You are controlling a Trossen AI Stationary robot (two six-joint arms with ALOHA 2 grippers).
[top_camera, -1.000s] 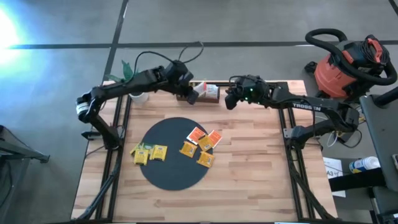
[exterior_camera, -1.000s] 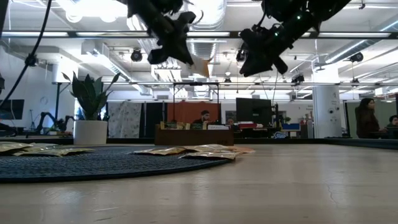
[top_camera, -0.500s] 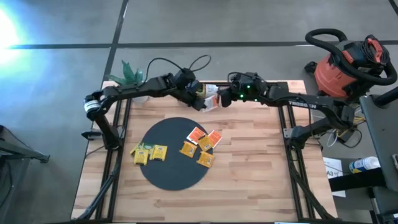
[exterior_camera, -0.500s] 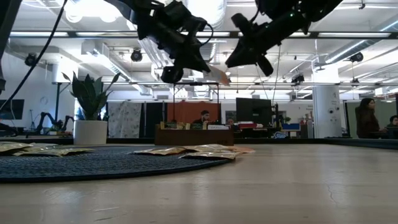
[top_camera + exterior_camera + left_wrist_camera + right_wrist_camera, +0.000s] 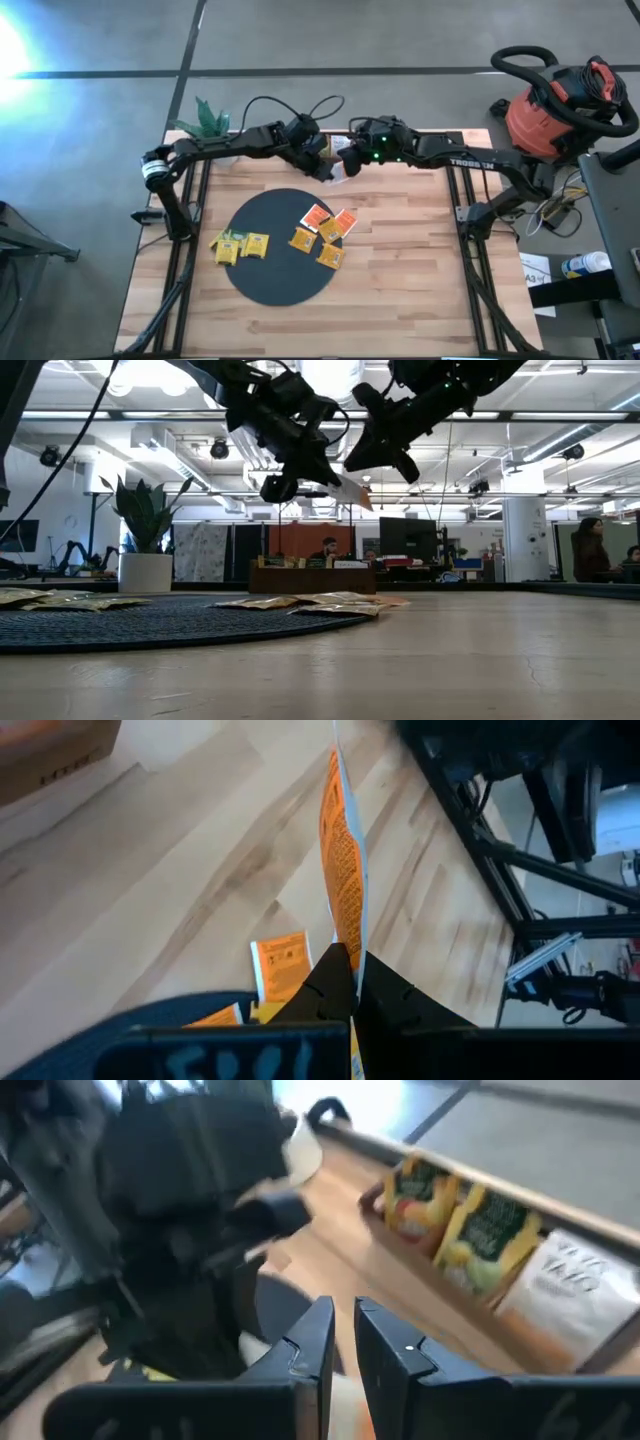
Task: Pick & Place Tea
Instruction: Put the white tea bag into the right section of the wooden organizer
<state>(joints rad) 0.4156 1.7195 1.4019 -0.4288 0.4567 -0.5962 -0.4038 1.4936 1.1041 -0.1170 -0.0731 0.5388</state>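
Observation:
An orange tea packet [image 5: 345,490] hangs in the air above the table's far middle, between my two grippers. My left gripper [image 5: 342,960] comes from the left and is shut on it. My right gripper [image 5: 342,1330] comes from the right, its fingers drawn close at the same packet [image 5: 340,168]. Several yellow and orange tea packets [image 5: 318,235] lie flat on the black round mat [image 5: 270,280]. Two more yellow ones [image 5: 240,245] lie at the mat's left edge. My left gripper pinches one edge of the orange packet [image 5: 344,942] between its two fingertips, slanting down from the table's left. The packet stands edge-on, sticks out beyond the fingers and is clear of the table. My right gripper has a pale and orange bit of the packet [image 5: 348,1415] between its two fingers, slanting down from the table's right. Its own fingers hide most of the contact.
A wooden tray [image 5: 560,1335] with upright packets stands at the table's far edge, just behind both grippers. A potted plant [image 5: 145,545] stands at the far left corner. A red vacuum [image 5: 560,100] stands beyond the right edge. Bare wood lies near and right of the mat.
My left gripper has carried the orange packet toward the table's right and down, tipping as it went. My right gripper has moved left toward it, and its fingers have drawn together at the packet. The packets on the mat have stayed put.

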